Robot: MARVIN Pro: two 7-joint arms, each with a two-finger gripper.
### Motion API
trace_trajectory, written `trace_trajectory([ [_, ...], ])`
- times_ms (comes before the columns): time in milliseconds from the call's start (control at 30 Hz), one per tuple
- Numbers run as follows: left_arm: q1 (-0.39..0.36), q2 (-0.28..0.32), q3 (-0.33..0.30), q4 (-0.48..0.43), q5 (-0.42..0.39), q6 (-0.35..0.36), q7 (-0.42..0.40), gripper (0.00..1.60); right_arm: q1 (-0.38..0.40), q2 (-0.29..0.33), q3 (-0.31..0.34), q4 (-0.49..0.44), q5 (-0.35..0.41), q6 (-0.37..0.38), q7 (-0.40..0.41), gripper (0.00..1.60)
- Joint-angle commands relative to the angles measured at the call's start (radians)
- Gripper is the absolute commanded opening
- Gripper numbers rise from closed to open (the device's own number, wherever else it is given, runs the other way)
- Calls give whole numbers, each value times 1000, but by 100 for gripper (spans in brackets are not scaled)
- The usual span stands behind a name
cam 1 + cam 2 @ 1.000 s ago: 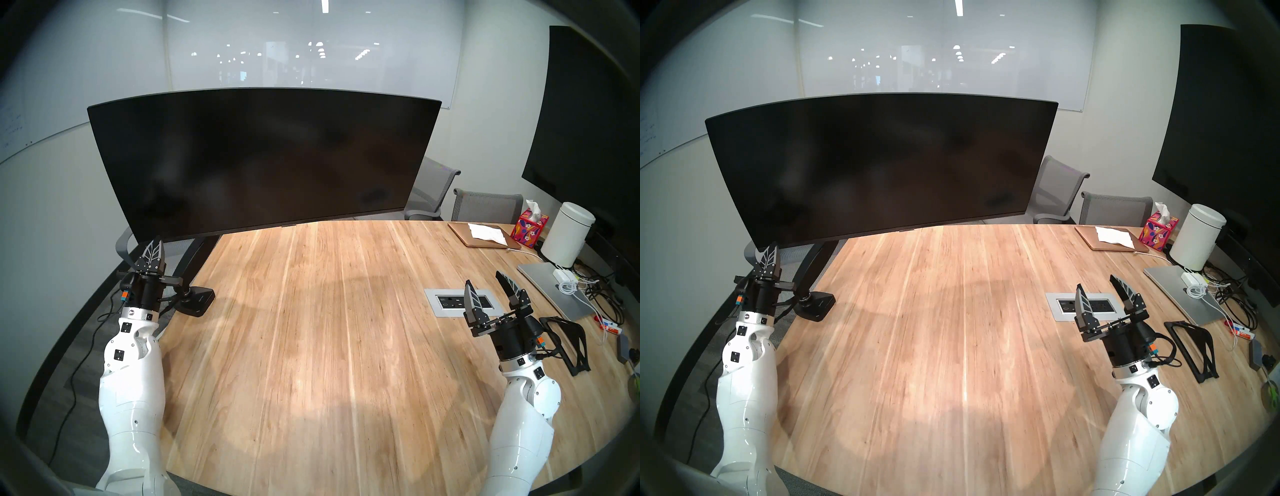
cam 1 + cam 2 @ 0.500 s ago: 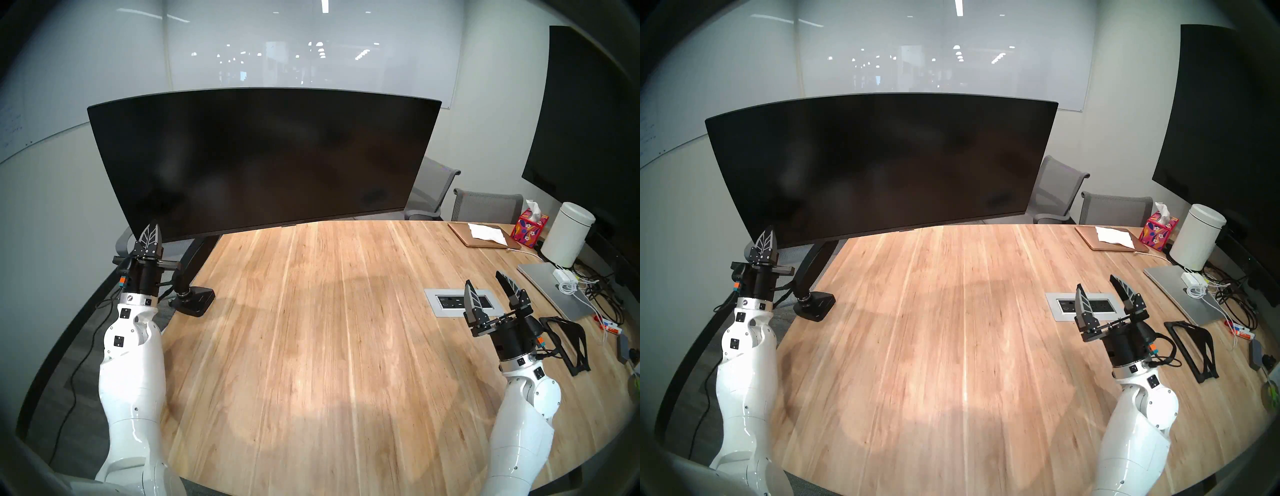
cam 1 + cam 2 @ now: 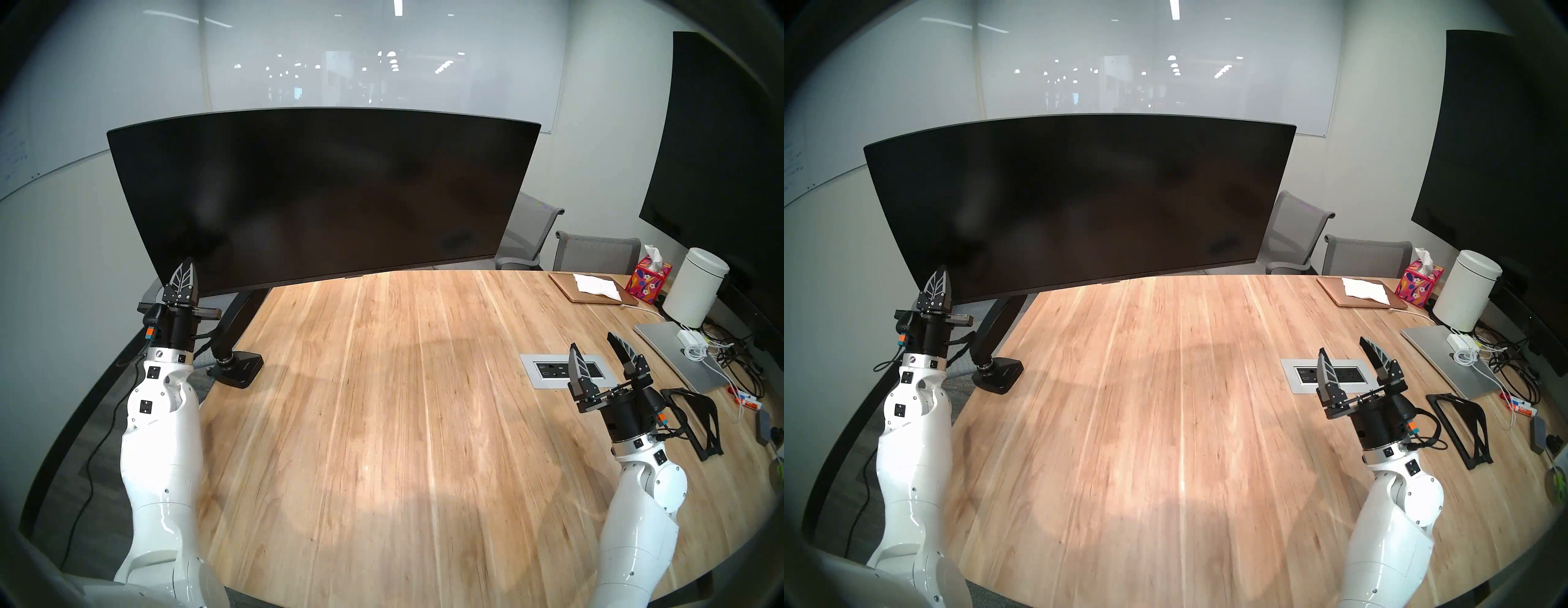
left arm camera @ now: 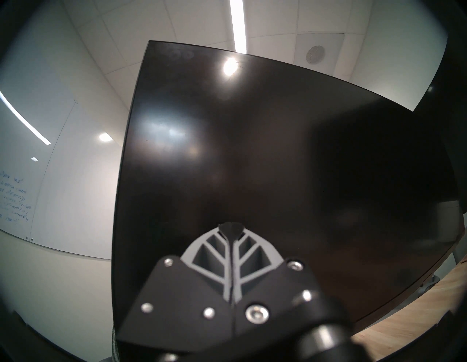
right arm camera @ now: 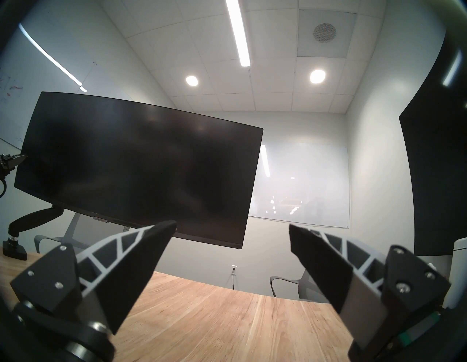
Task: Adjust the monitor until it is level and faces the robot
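Monitor [image 3: 322, 199] work is the job in hand: the wide curved black screen hangs on its black arm mount [image 3: 237, 314] over the far left part of the wooden table [image 3: 403, 424], and it sits visibly crooked, its left end dropped lower than its right, the face turned a little off from me. I have the left gripper [image 3: 185, 271] with its two fingers pressed flat together, holding nothing, its tip right at the lower left corner of the screen; from the left wrist camera the joined tips [image 4: 231, 227] lie against the dark glass area, though I cannot tell whether they touch it or sit just short. My right gripper [image 3: 594, 354] waits well apart over the table near the power outlet plate [image 3: 564, 369], fingers spread wide and empty. As I judge it, the step is a nudge upward under that low corner to bring the bottom edge level. To do it well I would put the closed tips beneath the bezel, not on the panel face, push slowly and straight up, and watch the bottom edge against the table line in the head view. Pressing on the glass risks swinging the screen away instead of rolling it level.
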Motion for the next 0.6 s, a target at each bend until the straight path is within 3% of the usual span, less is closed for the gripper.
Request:
trace_trajectory([
  [0, -55, 17, 2, -7, 0, 8, 9, 0, 3, -2, -1, -18, 9, 0, 2, 160],
  [567, -87, 22, 16, 35, 17, 5, 28, 0, 3, -2, -1, -19, 10, 1, 2, 160],
])
